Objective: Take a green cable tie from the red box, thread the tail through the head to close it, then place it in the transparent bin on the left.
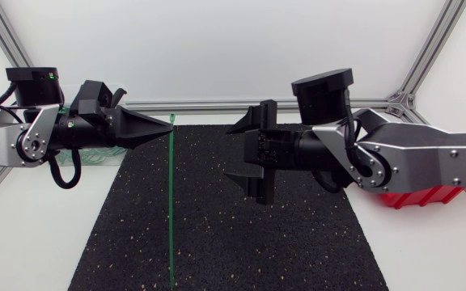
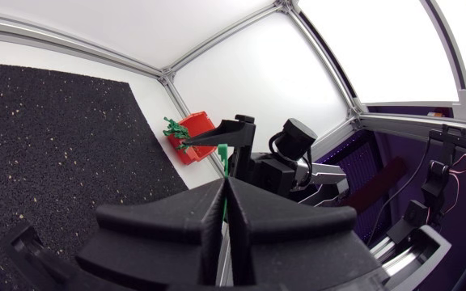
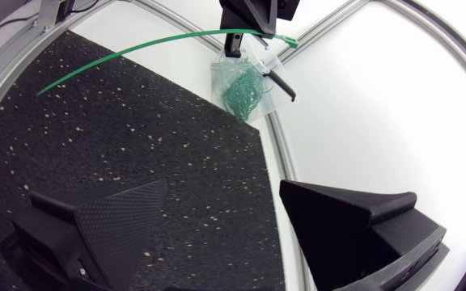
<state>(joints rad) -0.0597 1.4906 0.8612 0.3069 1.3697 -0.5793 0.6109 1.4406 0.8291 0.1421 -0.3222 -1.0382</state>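
A long, thin green cable tie (image 1: pixel 171 202) of plastic is held by the left gripper (image 1: pixel 168 123), whose two black wedge-shaped fingers are pressed together on the tie's upper end. From that grip the tie runs as a straight strip across the black speckled rubber mat (image 1: pixel 257 242) toward the near edge of the head view. In the left wrist view the fingers are seen closed flat against each other, with a sliver of green caught between them. In the right wrist view the tie is seen as a slender arc held out from the left gripper's tips, its short end jutting on the other side.

The right gripper (image 1: pixel 230 155) is held over the mat just beside the tie and apart from it — its fingers are spread wide, with nothing between them.

The red plastic box (image 1: pixel 415 198) is set on the white table (image 1: pixel 31 242) at the right, mostly hidden under the right arm; green ties stick out of it in the left wrist view. The transparent plastic bin (image 3: pixel 221 74) is placed at the mat's left edge, behind the left arm — a tangle of green ties is held inside it.
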